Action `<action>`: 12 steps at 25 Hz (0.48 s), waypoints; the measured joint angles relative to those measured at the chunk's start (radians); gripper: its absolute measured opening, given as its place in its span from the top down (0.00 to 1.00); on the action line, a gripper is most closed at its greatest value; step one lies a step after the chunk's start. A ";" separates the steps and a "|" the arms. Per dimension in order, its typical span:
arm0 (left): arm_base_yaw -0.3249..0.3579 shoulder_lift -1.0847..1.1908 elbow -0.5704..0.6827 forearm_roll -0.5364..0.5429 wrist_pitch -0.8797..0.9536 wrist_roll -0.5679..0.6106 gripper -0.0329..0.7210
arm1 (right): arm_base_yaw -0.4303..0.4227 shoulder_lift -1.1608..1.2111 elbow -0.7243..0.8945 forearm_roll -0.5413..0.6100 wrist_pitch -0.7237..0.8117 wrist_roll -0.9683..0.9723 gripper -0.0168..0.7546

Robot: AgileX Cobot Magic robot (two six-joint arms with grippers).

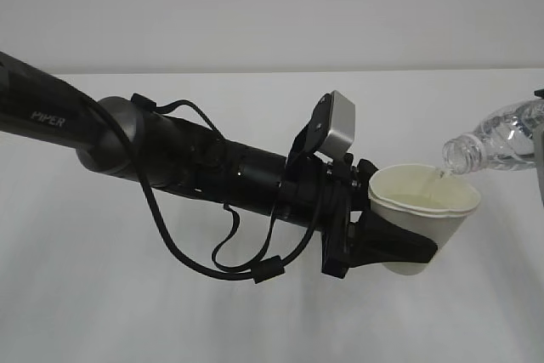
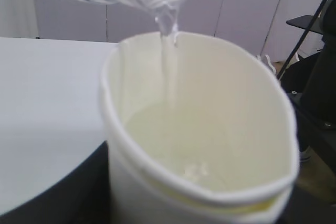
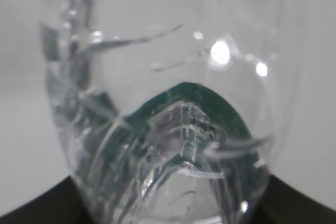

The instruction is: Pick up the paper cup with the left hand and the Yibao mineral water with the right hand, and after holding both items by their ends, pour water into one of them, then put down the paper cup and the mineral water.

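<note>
Yibao mineral water mouth over paper cup rim — left claw clamps it.

Cup: white outside, pale cream-yellow inside, the water in it reading faint yellow-green in the left wrist view; bottle: clear plastic with bright white glints, and a dark green band shows through its wall in the right wrist view. Left gripper and its arm: black, with a dark grey joint, black cables, a light grey box near the wrist and pale "PIPER" lettering on the upper link. Table: plain white, no pattern; wall behind: flat light grey.
</note>
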 joint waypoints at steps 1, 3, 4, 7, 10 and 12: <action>0.000 0.000 0.000 0.000 0.000 0.000 0.38 | 0.000 0.000 0.000 0.000 0.000 0.000 0.46; 0.000 0.000 0.000 0.000 0.000 0.000 0.38 | 0.000 0.000 0.000 -0.001 0.000 0.000 0.46; 0.000 0.000 0.000 0.000 0.000 0.000 0.38 | 0.000 0.000 0.000 -0.001 0.000 0.000 0.46; 0.000 0.000 0.000 0.000 0.000 0.000 0.38 | 0.000 0.000 0.000 -0.008 0.000 0.000 0.46; 0.000 0.000 0.000 0.002 0.000 0.000 0.38 | 0.002 0.000 0.000 -0.011 0.000 0.000 0.46; 0.000 0.000 0.000 0.002 0.000 0.000 0.38 | 0.002 0.000 0.000 -0.011 0.000 0.000 0.46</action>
